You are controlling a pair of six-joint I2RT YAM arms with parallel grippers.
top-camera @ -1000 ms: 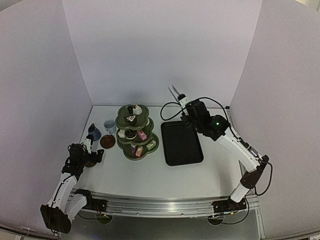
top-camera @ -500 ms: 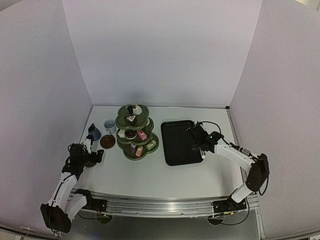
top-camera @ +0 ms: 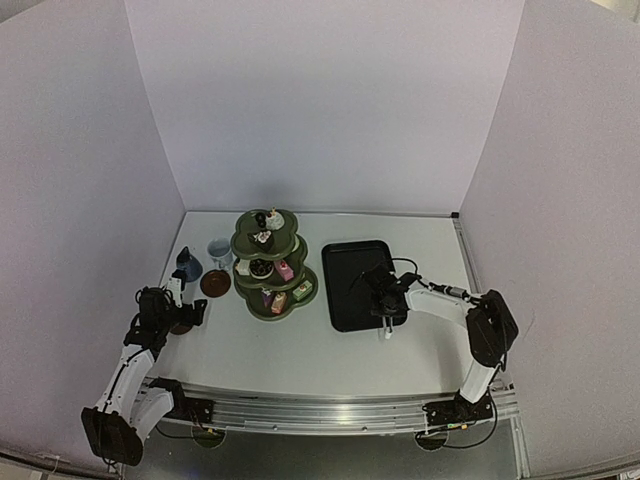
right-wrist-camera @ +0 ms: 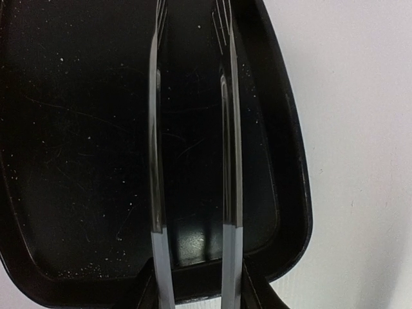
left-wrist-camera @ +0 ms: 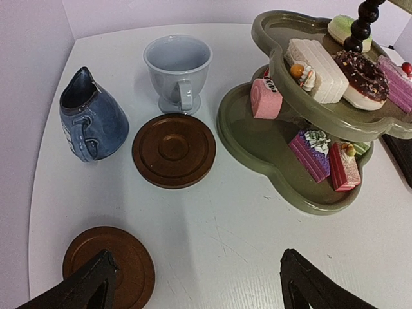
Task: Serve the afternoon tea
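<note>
The olive-green three-tier stand holds several small cakes, among them a chocolate ring and pink slices. A pale cup and a dark-blue jug stand at the left, with a brown saucer in front of them. A second saucer lies by my left gripper's left finger. My left gripper is open and empty, low over the table. My right gripper is shut on white tongs, whose two arms reach over the black tray.
The black tray lies right of the stand, empty apart from the tongs above it. White walls close in the table on three sides. Bare table lies in front of the stand and right of the tray.
My right arm has come down from the back, carrying the tongs forward and low over the tray's near right part. My left arm has not moved.
</note>
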